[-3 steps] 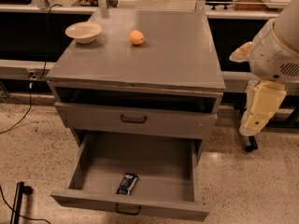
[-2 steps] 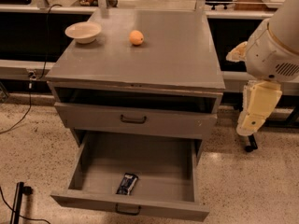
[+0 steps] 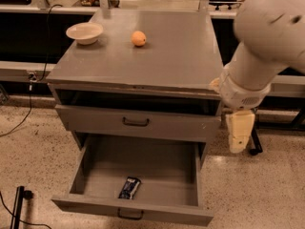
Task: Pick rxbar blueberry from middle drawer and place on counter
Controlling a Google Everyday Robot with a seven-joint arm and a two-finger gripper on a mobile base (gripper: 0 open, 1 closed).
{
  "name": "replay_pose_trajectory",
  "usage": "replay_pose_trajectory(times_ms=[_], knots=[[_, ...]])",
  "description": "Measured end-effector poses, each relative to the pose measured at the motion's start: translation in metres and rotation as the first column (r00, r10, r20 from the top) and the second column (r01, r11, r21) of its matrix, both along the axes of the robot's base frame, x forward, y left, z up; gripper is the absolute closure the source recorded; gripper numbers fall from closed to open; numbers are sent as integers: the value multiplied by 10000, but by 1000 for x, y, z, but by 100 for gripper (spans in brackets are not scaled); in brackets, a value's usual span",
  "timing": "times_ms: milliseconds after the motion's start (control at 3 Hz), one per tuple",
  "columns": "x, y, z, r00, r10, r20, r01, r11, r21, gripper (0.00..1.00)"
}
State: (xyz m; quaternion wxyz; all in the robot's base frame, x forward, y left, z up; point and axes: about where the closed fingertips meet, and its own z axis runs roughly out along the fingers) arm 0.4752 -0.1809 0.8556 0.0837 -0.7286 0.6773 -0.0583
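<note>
The big white arm [image 3: 267,46] comes in from the upper right of the grey cabinet [image 3: 66,97] and bends down past its right front corner. At its end the cream-coloured gripper [image 3: 239,132] hangs pointing at the floor, just off the cabinet's right side, level with the closed drawer front [image 3: 181,125] and out to the right of the open drawer. It holds nothing. It is wide open.

The cabinet's lowest drawer [image 3: 157,168] is pulled well out toward me. The snack bar [image 3: 129,187] in its dark wrapper lies flat on the drawer bottom, close to the front wall and a little left of centre, well apart from the gripper.

The counter [image 3: 181,56], the cabinet's flat grey top, carries a shallow pale bowl [image 3: 84,32] at its back left corner and an orange [image 3: 138,38] just to the right of the bowl, apart from it. Below the top is a dark open gap.

The cabinet stands on a speckled floor [image 3: 267,190]. A black cable [image 3: 26,113] trails down to the floor on the cabinet's left, and a long dark bench [image 3: 28,37] runs behind the cabinet on both sides.
</note>
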Motion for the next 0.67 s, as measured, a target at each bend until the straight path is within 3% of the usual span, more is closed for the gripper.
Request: replay_pose_trajectory(times_ms=[333,667], knots=[[9,-1,-63,9833,1789,335,-1782,9837,-228,0],[24,3,-60,9624,2496,1070,-2473,9683,-344,0]])
